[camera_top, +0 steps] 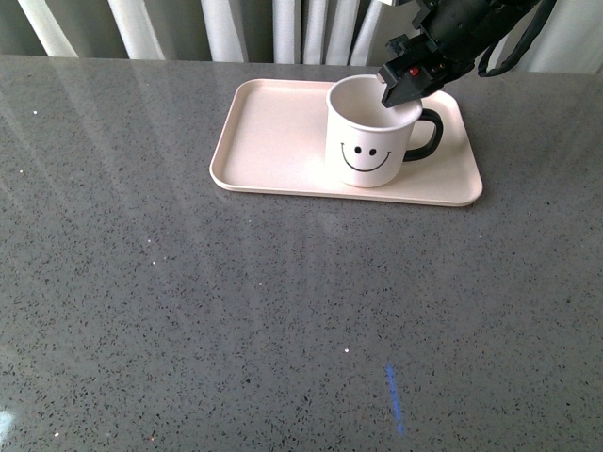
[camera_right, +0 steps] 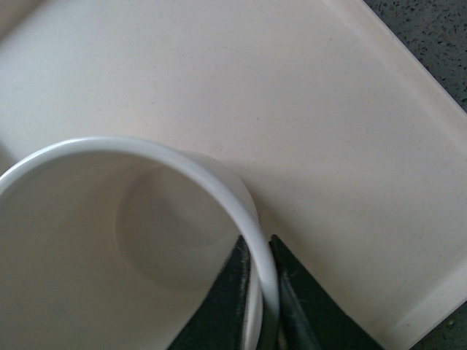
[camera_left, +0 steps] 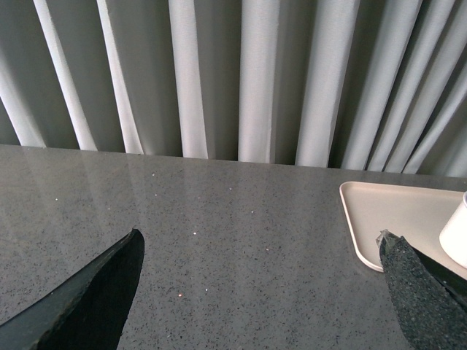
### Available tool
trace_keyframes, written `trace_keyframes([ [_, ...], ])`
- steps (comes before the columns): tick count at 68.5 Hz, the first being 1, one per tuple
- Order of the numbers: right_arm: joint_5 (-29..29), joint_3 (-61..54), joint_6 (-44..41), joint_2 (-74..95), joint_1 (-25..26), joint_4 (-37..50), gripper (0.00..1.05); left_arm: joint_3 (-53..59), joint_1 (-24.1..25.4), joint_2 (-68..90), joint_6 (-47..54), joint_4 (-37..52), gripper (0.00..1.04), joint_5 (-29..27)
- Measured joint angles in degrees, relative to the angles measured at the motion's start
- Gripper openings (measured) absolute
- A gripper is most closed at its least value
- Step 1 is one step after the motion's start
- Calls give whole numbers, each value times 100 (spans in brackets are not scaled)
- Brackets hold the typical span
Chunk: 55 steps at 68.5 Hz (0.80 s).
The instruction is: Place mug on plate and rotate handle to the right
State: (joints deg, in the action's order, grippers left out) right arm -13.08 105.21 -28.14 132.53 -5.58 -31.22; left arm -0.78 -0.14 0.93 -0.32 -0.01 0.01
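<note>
The cream-white mug (camera_top: 367, 141) with the black smiley face stands upright on the pale pink plate (camera_top: 273, 141), right of its middle. Its black handle (camera_top: 429, 134) points to the right. My right gripper (camera_top: 400, 92) is shut on the mug's rim on the handle side, one finger inside the cup and one outside. The right wrist view shows the same pinch: the white mug rim (camera_right: 241, 211) runs between the two dark fingertips (camera_right: 292, 306), with the plate (camera_right: 328, 131) underneath. My left gripper (camera_left: 263, 255) stands open over bare table, nothing between its fingers.
The grey speckled table (camera_top: 236, 320) spreads in front of and to the left of the plate. Pale curtains (camera_left: 255, 80) hang behind the table's far edge. A corner of the plate (camera_left: 372, 211) and a bit of the mug (camera_left: 456, 233) show in the left wrist view.
</note>
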Motion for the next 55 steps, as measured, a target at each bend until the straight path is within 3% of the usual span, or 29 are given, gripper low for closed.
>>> trace_keyframes([
  [6, 2, 4, 0, 24, -2, -2, 36, 0, 0, 0, 0, 0, 95, 0],
  [33, -306, -107, 31, -157, 13, 199, 95, 0, 0, -2, 0, 0, 95, 0],
  [55, -894, -715, 328, -1268, 205, 874, 96, 0, 0, 0, 2, 0, 95, 0],
])
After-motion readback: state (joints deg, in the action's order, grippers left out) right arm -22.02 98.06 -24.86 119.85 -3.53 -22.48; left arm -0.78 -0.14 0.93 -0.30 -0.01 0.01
